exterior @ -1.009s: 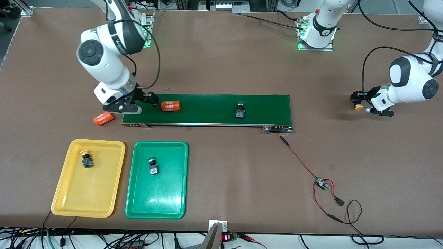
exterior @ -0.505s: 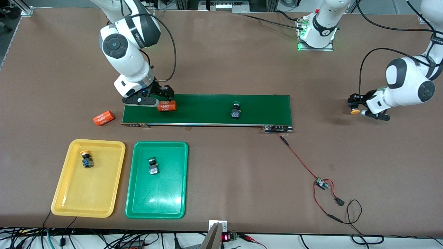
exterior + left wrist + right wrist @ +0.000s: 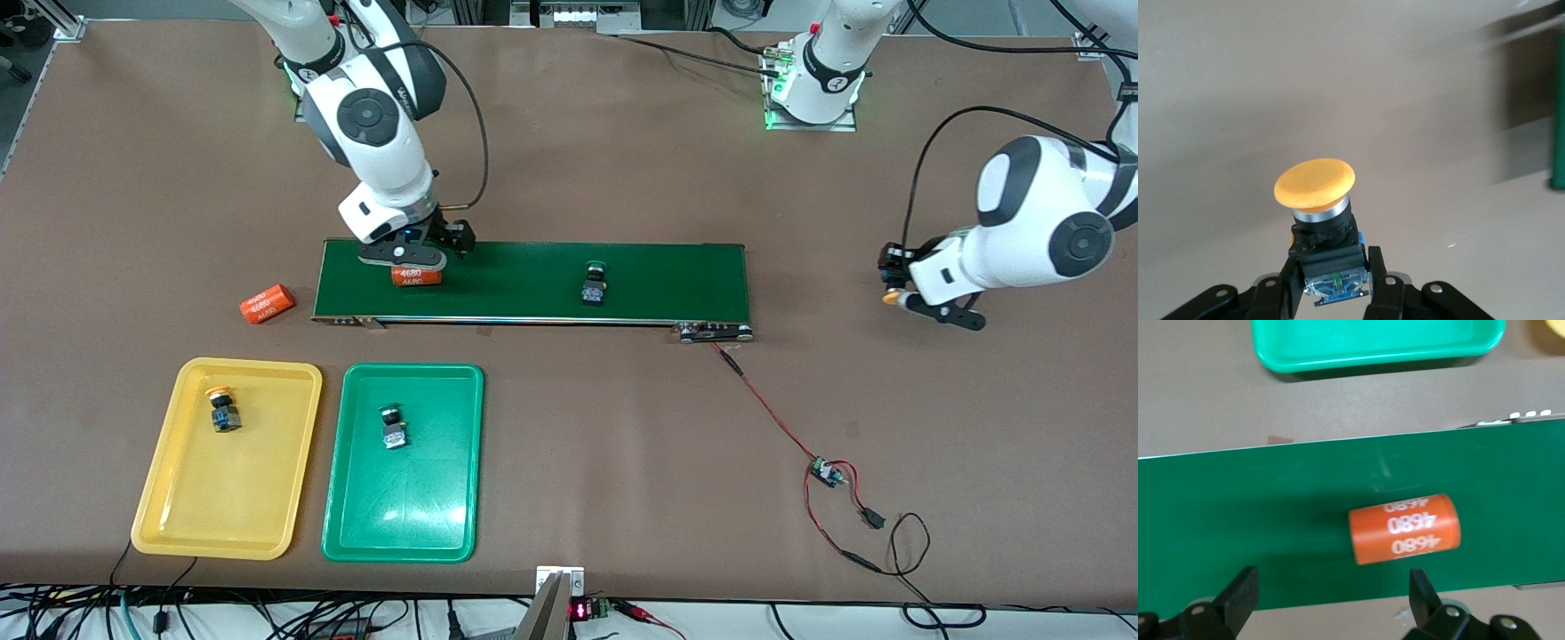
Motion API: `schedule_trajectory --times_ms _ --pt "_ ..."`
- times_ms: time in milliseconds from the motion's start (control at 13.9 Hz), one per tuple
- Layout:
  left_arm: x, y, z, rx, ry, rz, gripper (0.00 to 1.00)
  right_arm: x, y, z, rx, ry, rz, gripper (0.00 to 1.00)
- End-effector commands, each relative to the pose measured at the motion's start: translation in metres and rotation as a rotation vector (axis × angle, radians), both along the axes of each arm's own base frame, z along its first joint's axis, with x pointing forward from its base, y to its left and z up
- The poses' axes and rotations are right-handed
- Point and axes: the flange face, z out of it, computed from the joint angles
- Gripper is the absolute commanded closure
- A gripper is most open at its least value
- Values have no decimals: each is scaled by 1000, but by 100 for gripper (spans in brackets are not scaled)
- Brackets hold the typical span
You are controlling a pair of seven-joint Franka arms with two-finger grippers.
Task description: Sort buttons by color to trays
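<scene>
The left gripper is clamped on the blue-and-black body of a yellow-orange button, cap pointing away from the wrist. It hangs over bare table at the left arm's end, well apart from the conveyor belt.

The right gripper hangs low over the belt at the right arm's end, jaws spread wide and holding nothing. An orange cylinder printed "4680" lies on its side on the belt below, off to one side rather than between the two fingers, and untouched.

A dark green button lies near the middle of the belt. The yellow tray already holds one yellow-orange button; the green tray, just beside it, holds one dark green button. Both trays lie nearer the front camera than the belt.

Procedure, as judged: the cylinder is not a sorting item. If the right arm clears it, the jaws should close squarely across the round body so it cannot roll. The held button belongs in the yellow tray, and the likely route there crosses the right arm's working area; the arms should take turns. Release low, clear of the button already there.

A second orange cylinder lies on the table beside the belt's end. Red wiring and a small circuit board lie toward the left arm's end.
</scene>
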Motion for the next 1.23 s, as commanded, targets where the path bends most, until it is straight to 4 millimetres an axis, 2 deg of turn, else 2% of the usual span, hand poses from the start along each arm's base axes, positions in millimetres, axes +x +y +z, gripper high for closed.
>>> schedule_trajectory --times_ms 0,216,433,577,865,1009,1154 --pt "-2 -57 13 27 -8 -24 100 4 10 -2 3 -15 -9 0" --pt "-8 -117 17 18 -25 -96 100 4 33 -6 15 -9 -28 0" --pt "-16 -192 26 41 -49 -74 100 3 52 -14 9 -16 -45 0" --pt "-15 -222 27 34 -49 -35 100 3 63 -17 15 -11 -43 0" --pt "-12 -243 19 -15 -25 -26 100 11 70 -14 32 -19 -72 0" --pt "-5 -245 1 -23 -23 -30 100 12 69 -14 32 -20 -75 0" --pt "0 -258 -16 1 -18 -53 100 13 68 -14 31 -20 -75 0"
